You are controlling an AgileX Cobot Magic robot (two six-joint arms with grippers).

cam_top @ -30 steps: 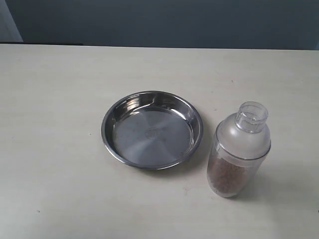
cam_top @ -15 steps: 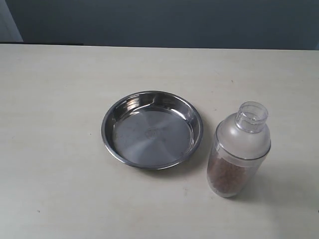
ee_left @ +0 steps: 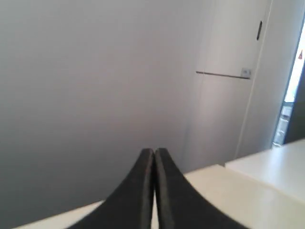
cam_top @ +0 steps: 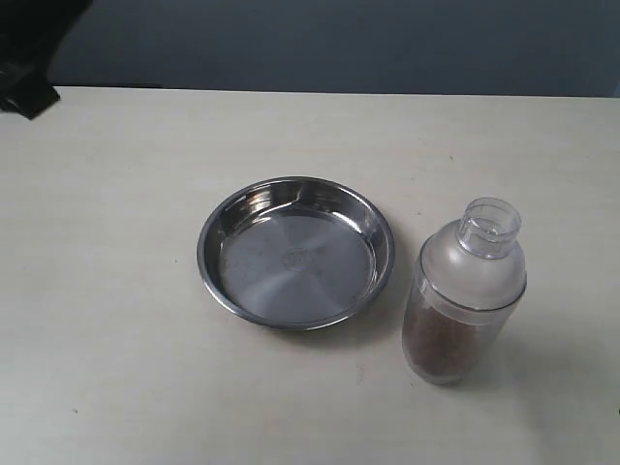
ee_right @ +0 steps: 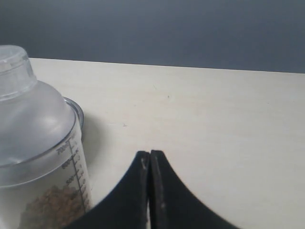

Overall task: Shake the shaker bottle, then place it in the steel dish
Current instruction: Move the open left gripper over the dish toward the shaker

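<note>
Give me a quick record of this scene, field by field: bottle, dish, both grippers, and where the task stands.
shaker bottle: upright on the table, beside the dish on its right in the exterior view, cap on, brown granules in the lower part
steel dish: flat on the table, nothing in it
left gripper: shut, holding nothing, facing a wall
right gripper: shut, holding nothing, near the bottle
task state: bottle not yet grasped

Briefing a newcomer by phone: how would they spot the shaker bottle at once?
On the pale table, find the round steel dish near the middle. Right of it in the exterior view stands the shaker bottle: upright clear plastic, frosted dome, brown granules inside, unlike the shallow dish.
</note>
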